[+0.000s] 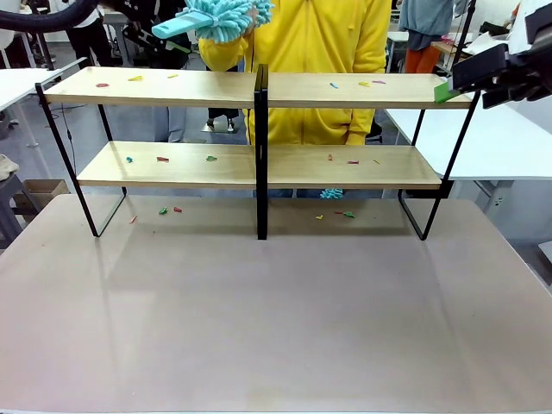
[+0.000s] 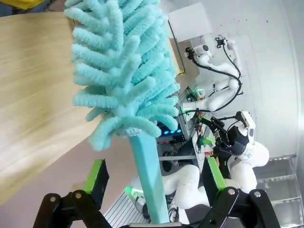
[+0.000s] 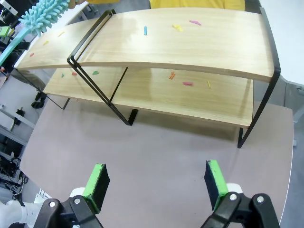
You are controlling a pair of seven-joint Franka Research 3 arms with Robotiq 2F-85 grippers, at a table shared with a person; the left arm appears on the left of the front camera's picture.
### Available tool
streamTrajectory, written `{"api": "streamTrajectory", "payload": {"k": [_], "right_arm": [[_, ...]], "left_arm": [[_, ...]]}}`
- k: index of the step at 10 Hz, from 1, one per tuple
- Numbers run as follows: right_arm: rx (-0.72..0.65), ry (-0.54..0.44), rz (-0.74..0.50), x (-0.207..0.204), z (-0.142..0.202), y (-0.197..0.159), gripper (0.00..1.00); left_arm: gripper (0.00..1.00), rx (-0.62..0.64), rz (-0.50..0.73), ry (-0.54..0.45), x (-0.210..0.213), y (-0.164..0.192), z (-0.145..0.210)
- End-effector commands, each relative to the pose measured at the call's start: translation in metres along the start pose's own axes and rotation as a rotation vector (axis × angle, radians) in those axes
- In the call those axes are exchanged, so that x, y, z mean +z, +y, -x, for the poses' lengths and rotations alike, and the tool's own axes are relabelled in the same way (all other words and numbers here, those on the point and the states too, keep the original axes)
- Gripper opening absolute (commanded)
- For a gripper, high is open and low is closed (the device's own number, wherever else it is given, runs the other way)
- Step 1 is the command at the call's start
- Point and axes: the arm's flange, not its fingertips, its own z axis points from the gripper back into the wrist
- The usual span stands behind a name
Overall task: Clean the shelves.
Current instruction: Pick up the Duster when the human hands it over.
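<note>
Noted left gripper (image 2: 156, 174) spread wide about duster (image 2: 126, 90) handle, pads (image 2: 97, 175) clear of it; right gripper (image 3: 156, 183) gaping, empty, over table (image 3: 166, 137) before littered shelves (image 3: 199, 45).

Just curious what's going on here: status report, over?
Left gripper open around duster handle. Right gripper open, empty. Shelves littered with coloured scraps. Person close behind.

Front view: the top edge cuts off the duster (image 1: 226, 21) head. Left wrist view: the bottom edge cuts off its handle (image 2: 148, 180). The coloured scraps (image 1: 163, 159) on the shelves (image 1: 216, 86) are too small to identify.
</note>
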Motion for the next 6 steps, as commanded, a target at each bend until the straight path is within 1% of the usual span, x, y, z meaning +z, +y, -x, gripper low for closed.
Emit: {"api": "streamTrajectory", "payload": {"k": [1, 2, 3, 4, 5, 6], "right_arm": [[-0.003, -0.002, -0.004, 0.0003, -0.0005, -0.0004, 1.00], [-0.003, -0.002, -0.004, 0.0003, -0.0005, -0.0004, 1.00], [-0.003, -0.002, -0.004, 0.0003, -0.0005, -0.0004, 1.00], [-0.003, -0.002, -0.004, 0.0003, -0.0005, -0.0004, 1.00], [-0.003, -0.002, -0.004, 0.0003, -0.0005, -0.0004, 1.00], [-0.003, -0.002, -0.004, 0.0003, -0.0005, -0.0004, 1.00]], "left_arm": [[1.00, 0.034, 0.018, -0.027, 0.0014, -0.0002, 0.0021], [0.86, 0.022, 0.005, -0.032, 0.0015, -0.0019, 0.0027], [0.42, 0.025, 0.009, -0.027, 0.0019, -0.0035, 0.0032], [0.28, 0.018, 0.000, -0.032, 0.0015, -0.0045, 0.0040], [0.00, 0.017, 0.008, -0.028, 0.0000, -0.0041, 0.0042], [0.00, 0.013, 0.003, -0.030, -0.0010, -0.0039, 0.0042]]}}
